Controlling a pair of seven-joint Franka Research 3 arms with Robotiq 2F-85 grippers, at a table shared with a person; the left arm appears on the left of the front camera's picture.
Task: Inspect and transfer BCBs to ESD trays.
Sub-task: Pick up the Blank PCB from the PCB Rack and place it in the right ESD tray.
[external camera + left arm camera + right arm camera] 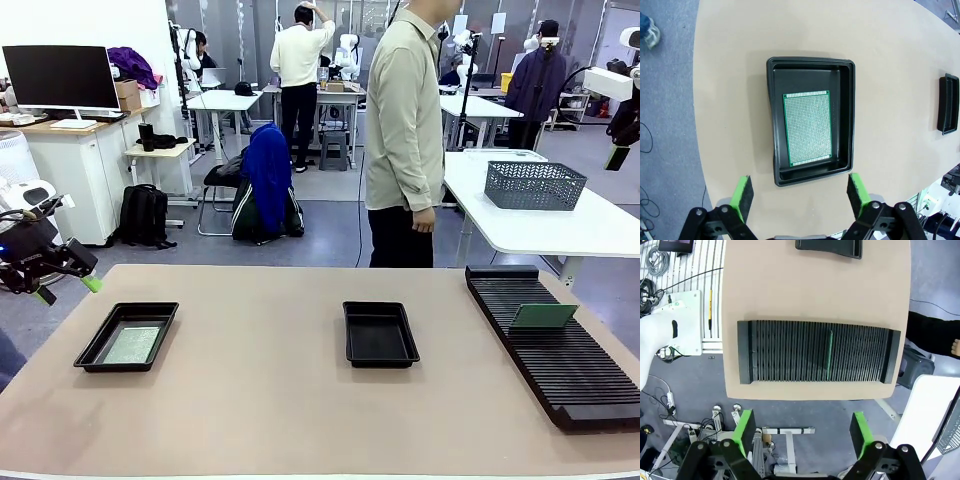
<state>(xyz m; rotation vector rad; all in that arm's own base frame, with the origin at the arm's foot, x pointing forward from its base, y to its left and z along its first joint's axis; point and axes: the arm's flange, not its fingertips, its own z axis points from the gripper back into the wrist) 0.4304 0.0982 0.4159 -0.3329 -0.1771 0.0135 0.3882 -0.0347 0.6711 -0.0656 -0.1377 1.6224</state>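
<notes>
Left hand [799, 192]: jaws wide apart, above the left shallow black plastic tray [810, 62].
Flat green circuit board [807, 129]: lying in that tray.
Right hand [802, 432]: wide apart, over the long black slotted rack [780, 352] at right.
Second green board [543, 316]: upright in the rack.

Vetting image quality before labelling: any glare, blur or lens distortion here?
Front view: evenly lit, sharp, glare-free. Left wrist view: the beige table bows at its edge; the thin green circuit board looks crisp. Right wrist view: the long black ribbed rack is sharp.
</notes>
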